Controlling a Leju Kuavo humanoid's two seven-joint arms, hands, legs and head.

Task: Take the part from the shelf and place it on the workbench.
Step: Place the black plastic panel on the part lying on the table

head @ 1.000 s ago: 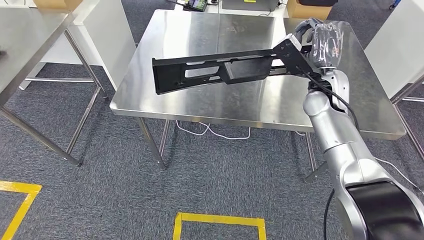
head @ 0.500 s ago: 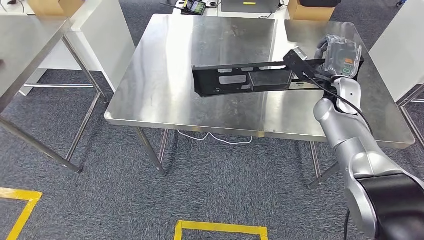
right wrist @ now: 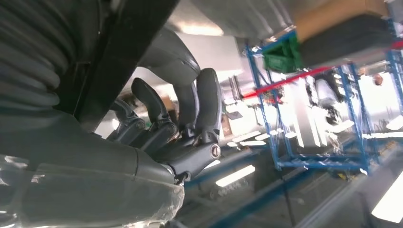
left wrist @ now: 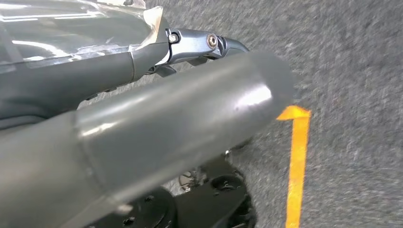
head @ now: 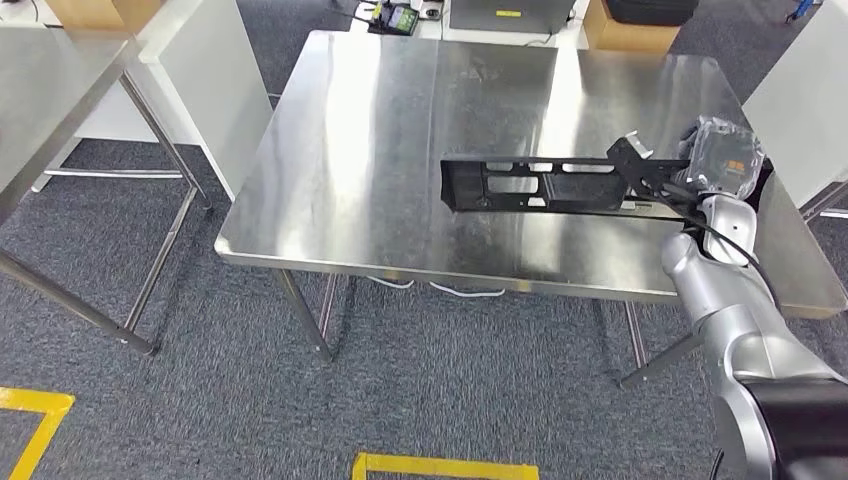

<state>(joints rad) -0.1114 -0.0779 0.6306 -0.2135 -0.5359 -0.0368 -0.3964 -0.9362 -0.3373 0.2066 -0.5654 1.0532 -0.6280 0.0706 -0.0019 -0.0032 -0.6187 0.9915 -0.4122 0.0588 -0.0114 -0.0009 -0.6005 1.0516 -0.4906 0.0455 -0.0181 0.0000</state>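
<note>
Placing step: right hand point(head: 722, 165) grips the long black part point(head: 545, 186) at its 3 o'clock end, low over the surface point(head: 360, 150). Next: set it flat, then release.

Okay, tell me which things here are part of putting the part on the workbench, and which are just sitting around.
Part of the job:
- long black part
- right hand, gripping the part's end
- steel workbench

Just lying about:
- cardboard boxes beyond the bench
- small device with a green screen
- white cable on the floor
- yellow floor tape
</note>
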